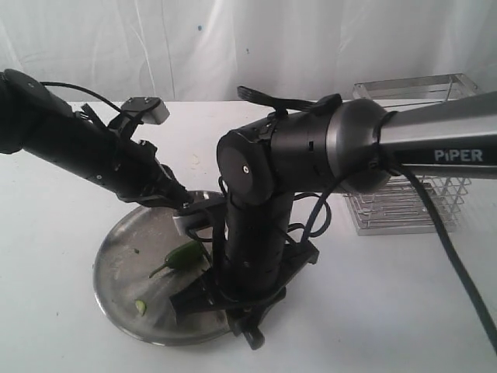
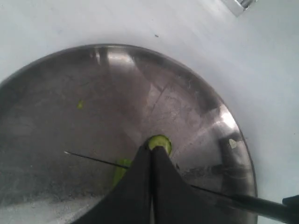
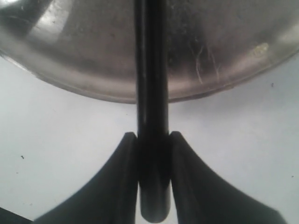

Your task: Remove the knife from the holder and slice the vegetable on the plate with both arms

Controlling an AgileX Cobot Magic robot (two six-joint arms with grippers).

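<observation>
The steel plate (image 1: pixel 124 241) lies at the front left of the white table. On it rests the dark-green vegetable (image 1: pixel 183 255), stem toward the left. My left gripper (image 1: pixel 192 211) comes in from the left. It is shut, and its tips (image 2: pixel 153 149) sit right over the vegetable's cut end (image 2: pixel 160 141). My right gripper (image 1: pixel 227 301) reaches down at the plate's near edge and is shut on the knife's black handle (image 3: pixel 152 177). The thin blade (image 2: pixel 93 158) runs edge-on across the plate (image 2: pixel 140 84), over the vegetable. The wire holder (image 1: pixel 411 198) stands at the right, partly behind the right arm.
A loose green slice (image 1: pixel 140 307) lies near the plate's front rim, and a pale slice (image 2: pixel 232 143) sits by the rim in the left wrist view. The right arm's thick elbow (image 1: pixel 256 167) towers over the plate's right half. A white curtain backs the table.
</observation>
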